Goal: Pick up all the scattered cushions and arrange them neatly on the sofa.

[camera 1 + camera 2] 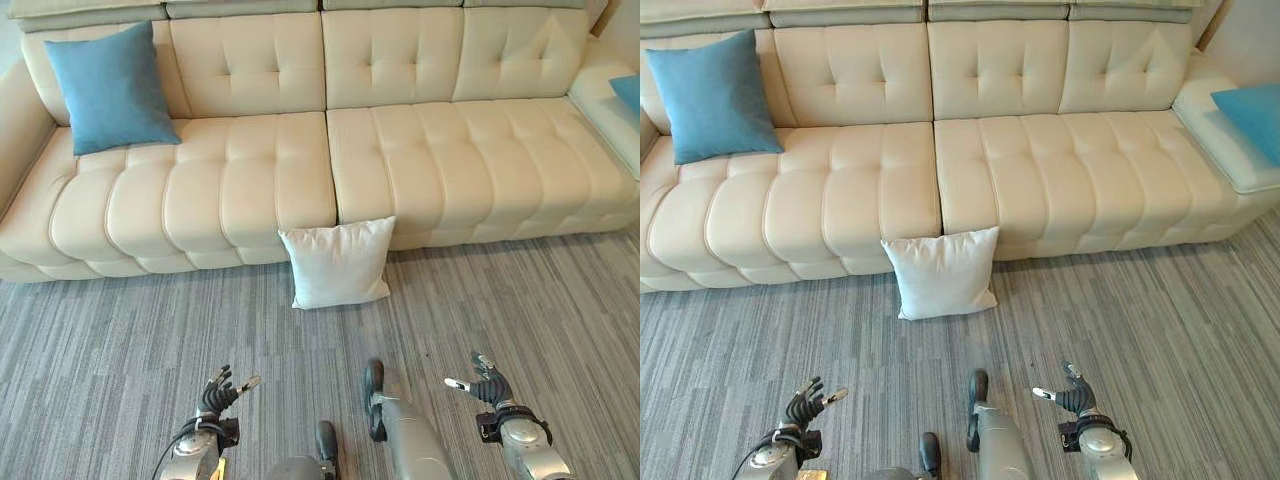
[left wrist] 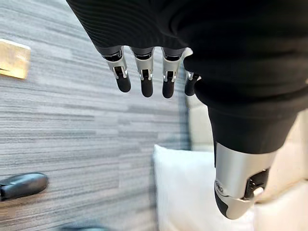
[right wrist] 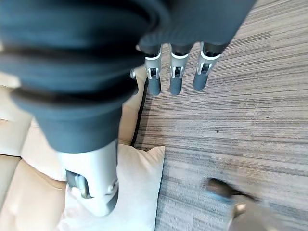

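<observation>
A white cushion (image 1: 337, 262) stands on the grey carpet, leaning against the front of the cream sofa (image 1: 230, 190) at the seam between its two seats. A blue cushion (image 1: 110, 88) leans upright against the backrest at the sofa's left end. Another blue cushion (image 1: 1252, 116) lies on the sofa's right arm section. My left hand (image 1: 219, 393) hovers well above the carpet, well short of the white cushion (image 2: 185, 192), fingers relaxed and empty. My right hand (image 1: 487, 383) is open too, right of and nearer than the white cushion (image 3: 132, 185).
Striped grey carpet (image 1: 120, 350) spreads in front of the sofa. A small tan patch (image 2: 13, 57) marks the floor near my left hand. The middle seats of the sofa (image 1: 1040, 170) are bare.
</observation>
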You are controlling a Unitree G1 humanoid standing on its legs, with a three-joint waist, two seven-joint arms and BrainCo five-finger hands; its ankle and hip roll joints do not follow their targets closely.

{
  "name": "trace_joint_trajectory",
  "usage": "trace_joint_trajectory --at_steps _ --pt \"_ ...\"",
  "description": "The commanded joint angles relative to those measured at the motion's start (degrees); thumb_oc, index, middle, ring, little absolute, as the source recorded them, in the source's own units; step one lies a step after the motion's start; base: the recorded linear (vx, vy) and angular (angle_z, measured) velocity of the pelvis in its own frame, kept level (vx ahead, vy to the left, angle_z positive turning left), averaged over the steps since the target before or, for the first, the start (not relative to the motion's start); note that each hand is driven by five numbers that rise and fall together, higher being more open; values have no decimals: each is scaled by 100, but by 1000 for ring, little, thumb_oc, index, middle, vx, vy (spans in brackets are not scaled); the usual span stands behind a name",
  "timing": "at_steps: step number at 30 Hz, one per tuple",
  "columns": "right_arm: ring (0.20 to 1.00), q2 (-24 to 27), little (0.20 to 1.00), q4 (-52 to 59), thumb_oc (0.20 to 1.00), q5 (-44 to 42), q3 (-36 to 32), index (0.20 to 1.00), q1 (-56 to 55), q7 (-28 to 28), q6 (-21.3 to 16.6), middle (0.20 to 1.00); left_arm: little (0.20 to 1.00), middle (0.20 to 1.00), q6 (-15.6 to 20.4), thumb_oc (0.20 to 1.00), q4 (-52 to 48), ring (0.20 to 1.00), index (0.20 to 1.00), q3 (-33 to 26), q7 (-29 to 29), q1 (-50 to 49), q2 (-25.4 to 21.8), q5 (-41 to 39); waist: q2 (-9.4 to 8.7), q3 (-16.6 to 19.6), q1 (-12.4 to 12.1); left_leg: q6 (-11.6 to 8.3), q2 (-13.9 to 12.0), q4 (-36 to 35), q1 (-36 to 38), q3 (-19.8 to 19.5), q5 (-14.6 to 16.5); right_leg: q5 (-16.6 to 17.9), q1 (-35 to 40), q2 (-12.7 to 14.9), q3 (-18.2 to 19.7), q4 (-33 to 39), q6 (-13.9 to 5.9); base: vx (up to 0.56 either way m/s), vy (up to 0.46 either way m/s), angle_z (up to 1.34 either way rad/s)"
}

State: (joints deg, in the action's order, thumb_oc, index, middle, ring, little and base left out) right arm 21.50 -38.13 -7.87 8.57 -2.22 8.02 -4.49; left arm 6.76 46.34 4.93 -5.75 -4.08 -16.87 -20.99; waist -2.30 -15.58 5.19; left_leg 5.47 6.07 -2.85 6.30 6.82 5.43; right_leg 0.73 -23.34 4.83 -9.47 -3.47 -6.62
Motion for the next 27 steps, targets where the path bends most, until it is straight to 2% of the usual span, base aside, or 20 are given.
trace_joint_trajectory --at_steps 1,3,4,5,6,7,8,9,12,13,14,15,16,17,19,21,27 --pt "1000 371 1000 56 1000 6 -9 1000 83 4 -120 1000 1000 1000 196 1000 -209 1000 1000 29 13 28 -55 314 118 0 202 -552 -187 550 345 -62 617 398 756 -30 124 28 -158 368 -190 45" --pt "1000 389 1000 55 1000 4 -33 1000 36 -6 -128 1000 1000 1000 187 1000 -176 1000 1000 54 33 6 -41 341 152 37 222 -626 -227 684 370 -87 621 412 847 -29 125 -5 -116 216 -136 59" --pt "1000 416 1000 39 1000 18 -49 1000 6 -10 -132 1000 1000 1000 189 1000 -153 1000 1000 75 47 -10 -19 333 188 58 241 -754 -286 900 337 -72 502 445 925 -20 74 -14 -74 245 -225 74" --pt "1000 483 1000 131 1000 23 -71 1000 -17 -17 -164 1000 1000 1000 189 1000 -192 1000 1000 137 85 -19 20 326 235 73 268 -1028 -497 1795 3 66 41 372 1212 -13 -40 38 55 311 -308 72" --pt "1000 542 1000 193 1000 0 -74 1000 0 1 -189 1000 1000 1000 195 1000 -222 1000 1000 173 101 0 22 309 233 35 259 -1135 -583 2365 -234 109 -190 299 1354 -43 -34 60 135 282 -314 68" --pt "1000 579 1000 211 1000 -11 -73 1000 20 8 -192 1000 1000 1000 193 1000 -244 1000 1000 200 110 18 25 290 193 42 247 -1178 -661 2767 -462 193 -359 208 1443 -42 -33 62 224 134 -165 29" --pt "1000 579 1000 211 1000 -11 -73 1000 20 8 -192 1000 1000 1000 193 1000 -244 1000 1000 200 110 18 25 290 195 43 247 -1179 -662 2772 -466 192 -357 208 1441 -43 -34 62 225 179 -192 -6" --pt "1000 648 1000 204 1000 -45 -104 1000 16 35 -160 1000 1000 1000 184 1000 -226 1000 1000 231 118 59 45 269 168 15 209 -1187 -862 3218 -703 419 -477 8 1670 -78 -12 88 371 178 -152 -31" --pt "1000 694 1000 141 1000 -53 -125 1000 26 66 -136 1000 1000 1000 171 1000 -186 1000 1000 272 128 102 94 244 150 -3 161 -1097 -947 3138 -900 585 -400 -101 1863 -99 -13 152 412 204 -101 -5" --pt "1000 720 1000 126 1000 -62 -162 1000 6 74 -124 1000 1000 1000 142 1000 -187 1000 1000 329 158 88 98 313 135 26 120 -978 -895 2695 -1039 605 -175 -161 2015 -83 12 216 366 157 -17 -10" --pt "1000 722 1000 127 1000 -62 -163 1000 4 74 -124 1000 1000 1000 142 1000 -187 1000 1000 330 158 87 101 313 148 9 116 -982 -911 2716 -1026 604 -151 -170 2035 -97 12 212 367 289 -6 -8" --pt "1000 755 1000 147 1000 -65 -212 1000 -43 83 -116 1000 1000 1000 132 1000 -245 1000 1000 370 185 55 94 368 155 22 104 -934 -896 2142 -1122 604 -44 -240 2159 -62 11 257 318 136 13 -6" --pt "1000 755 1000 147 1000 -65 -213 1000 -44 82 -115 1000 1000 1000 132 1000 -245 1000 1000 370 185 54 94 368 154 18 103 -934 -894 2138 -1115 604 -45 -241 2165 -61 11 258 317 234 30 2" --pt "1000 754 1000 124 1000 -59 -240 1000 -69 116 -112 1000 1000 1000 119 1000 -247 1000 1000 380 186 47 72 412 161 41 84 -976 -928 1658 -1318 592 -230 -320 2263 -63 28 268 310 153 22 5" --pt "1000 737 1000 93 1000 -30 -241 1000 -67 125 -90 1000 1000 1000 91 1000 -251 1000 1000 364 194 0 48 428 205 38 44 -1002 -933 1289 -1249 509 -349 -417 2357 -151 91 234 305 163 39 5" --pt "1000 713 1000 77 1000 -18 -237 1000 -86 123 -97 1000 1000 1000 86 1000 -236 1000 1000 347 190 -18 48 434 211 50 43 -1015 -921 1223 -1195 475 -370 -453 2385 -173 94 200 302 145 69 -19" --pt "1000 651 1000 96 1000 228 -38 1000 16 35 -37 1000 1000 1000 107 1000 -313 1000 1000 315 163 47 -212 664 197 156 -53 -812 -680 905 -864 465 -193 -593 2442 -117 306 -86 216 169 110 -9"
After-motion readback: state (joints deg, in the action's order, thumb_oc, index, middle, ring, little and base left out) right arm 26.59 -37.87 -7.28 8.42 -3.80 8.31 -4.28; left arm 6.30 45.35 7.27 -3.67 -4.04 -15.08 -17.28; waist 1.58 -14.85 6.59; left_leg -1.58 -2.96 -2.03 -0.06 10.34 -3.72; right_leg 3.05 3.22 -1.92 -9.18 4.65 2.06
